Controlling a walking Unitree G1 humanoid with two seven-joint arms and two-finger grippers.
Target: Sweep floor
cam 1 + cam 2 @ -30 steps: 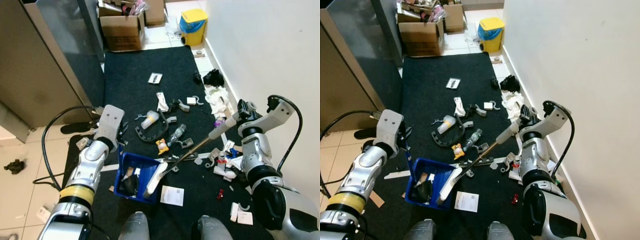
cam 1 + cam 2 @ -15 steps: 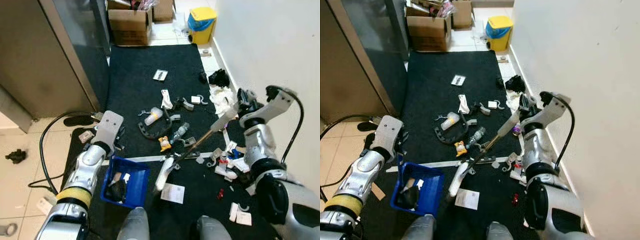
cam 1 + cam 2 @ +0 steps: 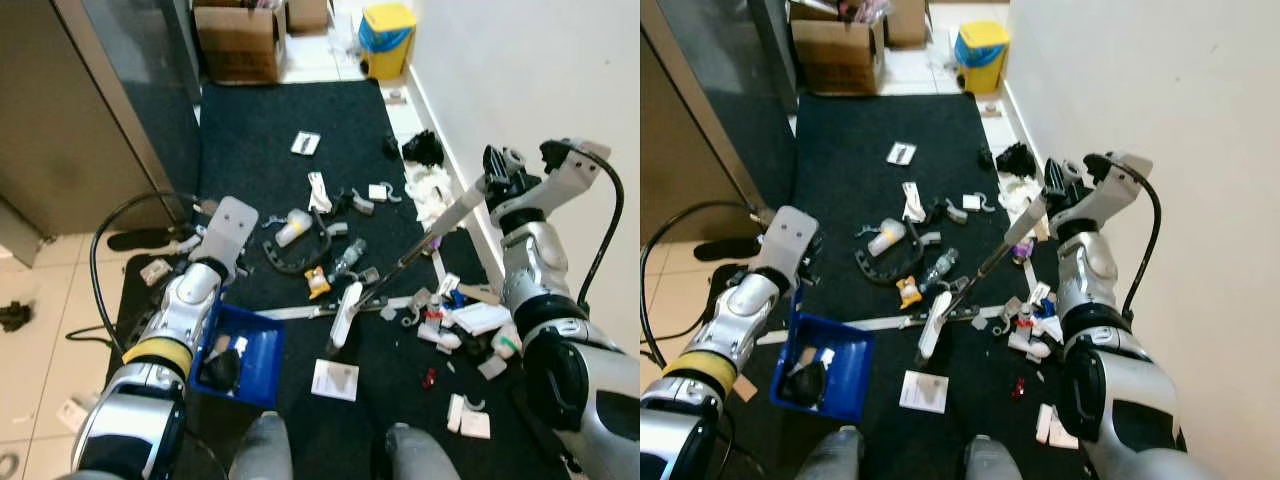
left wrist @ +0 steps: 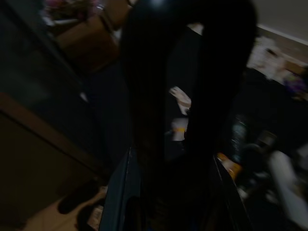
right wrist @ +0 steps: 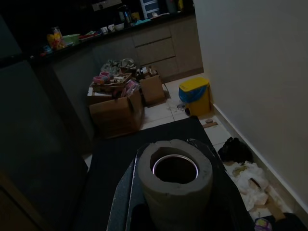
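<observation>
A blue dustpan (image 3: pixel 248 352) sits on a black rug (image 3: pixel 260 130), far from a brown cardboard box (image 3: pixel 238 50) and a yellow-lidded blue bin (image 3: pixel 386 28).

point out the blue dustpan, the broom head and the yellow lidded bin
blue plastic dustpan (image 3: pixel 256 349): left eye view, on its bare blue floor.
white broom head (image 3: pixel 345 313): left eye view, middle of the long head.
yellow lidded blue bin (image 3: pixel 387 17): left eye view, on the yellow lid.
</observation>
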